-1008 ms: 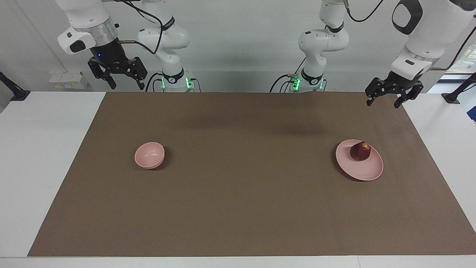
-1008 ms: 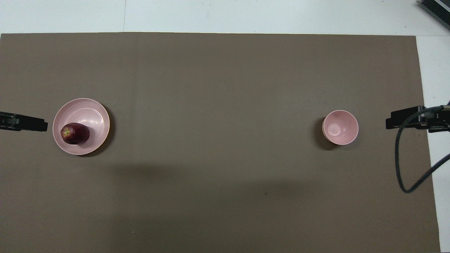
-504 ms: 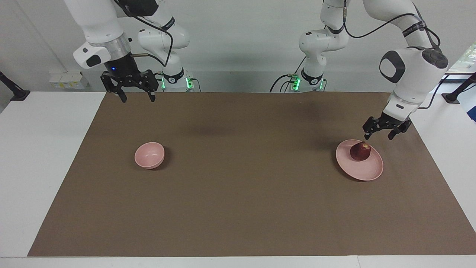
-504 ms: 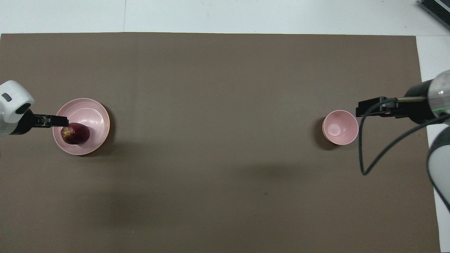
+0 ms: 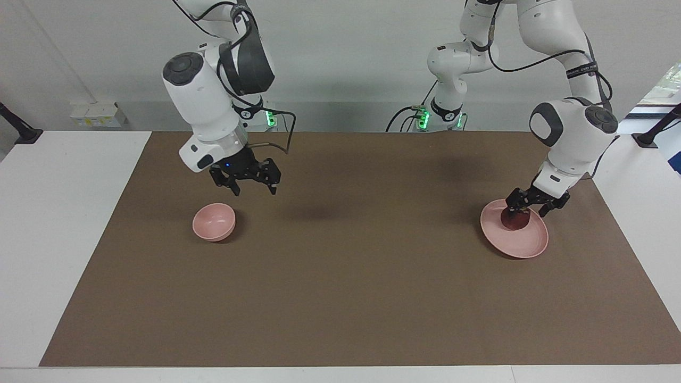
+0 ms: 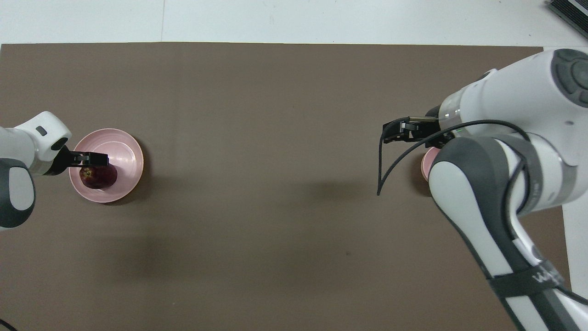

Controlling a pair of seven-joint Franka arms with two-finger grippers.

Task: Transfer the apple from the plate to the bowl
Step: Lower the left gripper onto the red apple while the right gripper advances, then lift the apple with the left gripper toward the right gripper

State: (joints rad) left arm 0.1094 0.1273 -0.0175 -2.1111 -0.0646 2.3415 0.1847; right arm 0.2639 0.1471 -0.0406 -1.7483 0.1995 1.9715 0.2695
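The dark red apple (image 5: 515,219) lies on the pale pink plate (image 5: 524,242) toward the left arm's end of the table. My left gripper (image 5: 528,209) is low over the apple's top, open, with a finger on each side of it. In the overhead view the left gripper (image 6: 94,159) covers the edge of the apple (image 6: 98,177) on the plate (image 6: 124,156). The small pink bowl (image 5: 214,222) stands toward the right arm's end. My right gripper (image 5: 254,189) hangs open and empty over the mat beside the bowl. In the overhead view the right arm hides most of the bowl (image 6: 425,163).
A brown mat (image 5: 340,292) covers the white table (image 5: 64,223). The right arm's black cable (image 6: 390,165) loops down beside the right gripper (image 6: 389,132). Nothing else stands on the mat.
My left gripper has come down from above the plate's edge to the apple. My right gripper has moved from the mat's edge by the robots to a spot high above the mat beside the bowl.
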